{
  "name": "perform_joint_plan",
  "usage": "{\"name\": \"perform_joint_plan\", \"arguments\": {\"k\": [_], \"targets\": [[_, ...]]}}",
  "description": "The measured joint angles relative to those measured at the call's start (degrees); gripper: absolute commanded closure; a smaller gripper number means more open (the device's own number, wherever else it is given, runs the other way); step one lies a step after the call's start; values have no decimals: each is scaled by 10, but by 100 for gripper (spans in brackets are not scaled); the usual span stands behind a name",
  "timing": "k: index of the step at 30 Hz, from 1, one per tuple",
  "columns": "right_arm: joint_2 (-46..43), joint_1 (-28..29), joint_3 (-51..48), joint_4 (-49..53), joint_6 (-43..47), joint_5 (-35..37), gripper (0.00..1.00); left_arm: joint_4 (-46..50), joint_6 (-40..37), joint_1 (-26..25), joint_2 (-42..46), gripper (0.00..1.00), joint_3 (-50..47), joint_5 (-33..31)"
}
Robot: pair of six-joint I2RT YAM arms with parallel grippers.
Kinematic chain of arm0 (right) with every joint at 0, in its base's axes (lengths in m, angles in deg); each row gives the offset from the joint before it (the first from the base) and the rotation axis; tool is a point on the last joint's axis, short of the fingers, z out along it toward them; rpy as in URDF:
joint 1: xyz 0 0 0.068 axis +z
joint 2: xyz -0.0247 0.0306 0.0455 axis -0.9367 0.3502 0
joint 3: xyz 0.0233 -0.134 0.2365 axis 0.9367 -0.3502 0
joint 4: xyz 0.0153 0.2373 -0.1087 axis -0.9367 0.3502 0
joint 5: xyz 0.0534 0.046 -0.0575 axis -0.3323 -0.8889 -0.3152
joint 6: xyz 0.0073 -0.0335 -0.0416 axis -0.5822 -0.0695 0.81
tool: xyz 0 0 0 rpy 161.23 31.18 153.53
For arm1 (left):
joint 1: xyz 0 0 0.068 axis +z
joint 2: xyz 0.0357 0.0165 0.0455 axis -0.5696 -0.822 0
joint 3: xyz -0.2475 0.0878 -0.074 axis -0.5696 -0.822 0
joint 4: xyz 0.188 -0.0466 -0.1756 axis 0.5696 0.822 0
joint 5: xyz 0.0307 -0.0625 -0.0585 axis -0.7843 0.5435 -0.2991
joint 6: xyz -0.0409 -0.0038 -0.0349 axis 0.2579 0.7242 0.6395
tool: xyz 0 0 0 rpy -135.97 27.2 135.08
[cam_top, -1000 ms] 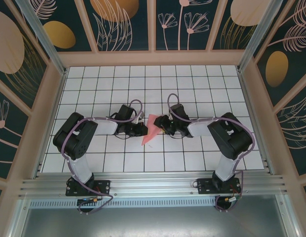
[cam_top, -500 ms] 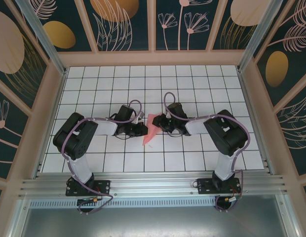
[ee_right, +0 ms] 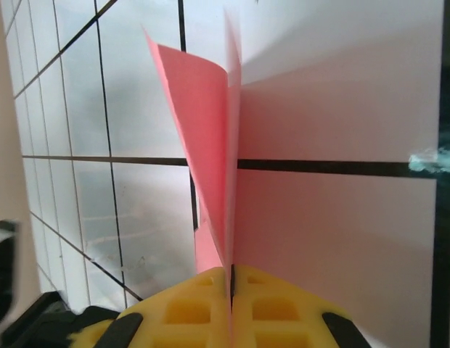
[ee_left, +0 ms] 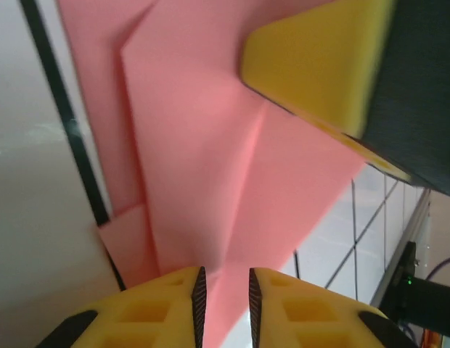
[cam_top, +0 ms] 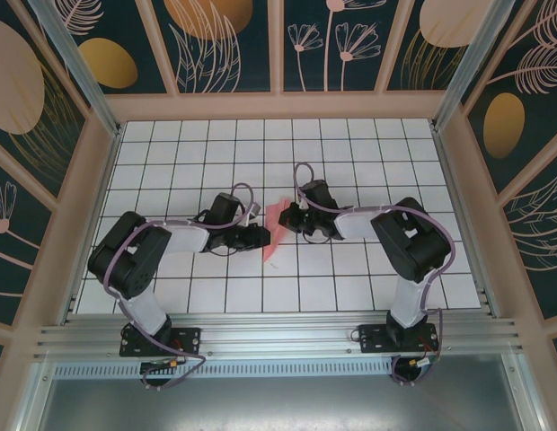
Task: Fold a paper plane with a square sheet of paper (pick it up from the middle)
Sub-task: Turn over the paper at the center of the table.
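Observation:
The square sheet of paper [cam_top: 272,232] is salmon pink and folded into a narrow, pointed, layered shape, standing on edge mid-table between both grippers. My right gripper [cam_top: 288,221] holds its upper end. In the right wrist view the yellow pads [ee_right: 231,272] are pressed together on the paper's folded edge [ee_right: 210,145]. My left gripper [cam_top: 262,235] sits on the paper's left side. In the left wrist view its jaws [ee_left: 224,279] stand slightly apart, with the pink layers [ee_left: 203,159] running loosely through the gap. The right gripper's yellow finger [ee_left: 319,65] shows on the far side of the paper.
The white gridded tabletop [cam_top: 350,144] stretches around the paper. Low wooden walls [cam_top: 278,106] fence it at the back and sides. The aluminium rail [cam_top: 278,337] with both arm bases runs along the near edge.
The right gripper has closed onto the paper's upper end and shifted slightly up and left. The left gripper's jaws have parted a little, and the left arm's elbow has swung outward.

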Motion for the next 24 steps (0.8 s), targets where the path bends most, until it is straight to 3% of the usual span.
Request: {"name": "perform_joint_plan", "arguments": {"k": [6, 14, 20, 24], "targets": [[-47, -1, 49, 138, 59, 64, 96, -35, 21, 0, 121, 62, -38, -33], [-118, 2, 175, 368, 158, 221, 94, -31, 16, 0, 258, 61, -71, -183], [-102, 28, 266, 548, 185, 371, 94, -21, 16, 0, 333, 58, -111, -298], [-30, 70, 337, 656, 174, 473, 94, -13, 17, 0, 379, 56, -132, -360]]}}
